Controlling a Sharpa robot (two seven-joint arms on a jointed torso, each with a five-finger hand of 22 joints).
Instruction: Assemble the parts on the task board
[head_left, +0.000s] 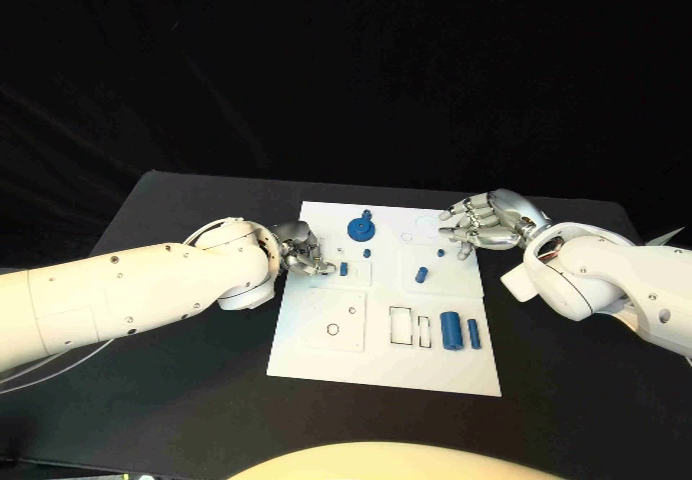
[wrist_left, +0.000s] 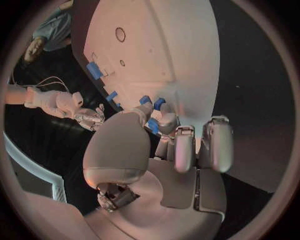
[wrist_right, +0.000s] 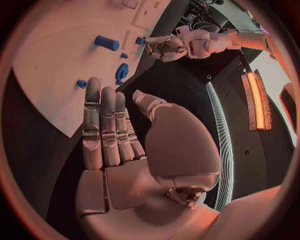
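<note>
The white task board (head_left: 389, 345) lies mid-table, also seen in both wrist views (wrist_left: 169, 45) (wrist_right: 50, 65). On it are a blue gear-like part (head_left: 361, 230) (wrist_right: 122, 73), a blue cylinder (head_left: 451, 329) (wrist_right: 107, 43), a thin blue bar (head_left: 473, 335) and small blue pieces (head_left: 420, 273) (head_left: 368, 254). My left hand (head_left: 306, 250) (wrist_left: 169, 135) is over the board's left edge near a small blue part (head_left: 326, 268) (wrist_left: 152, 126), part open and holding nothing. My right hand (head_left: 483, 225) (wrist_right: 115, 135) hovers at the board's far right corner, fingers straight, thumb apart, holding nothing.
The black table (head_left: 173, 400) surrounds the board. Rectangular cut-outs (head_left: 400, 322) and a square plate outline with a hole (head_left: 335, 320) mark the board's near half. Both white forearms (head_left: 130, 300) (head_left: 606, 280) flank the board.
</note>
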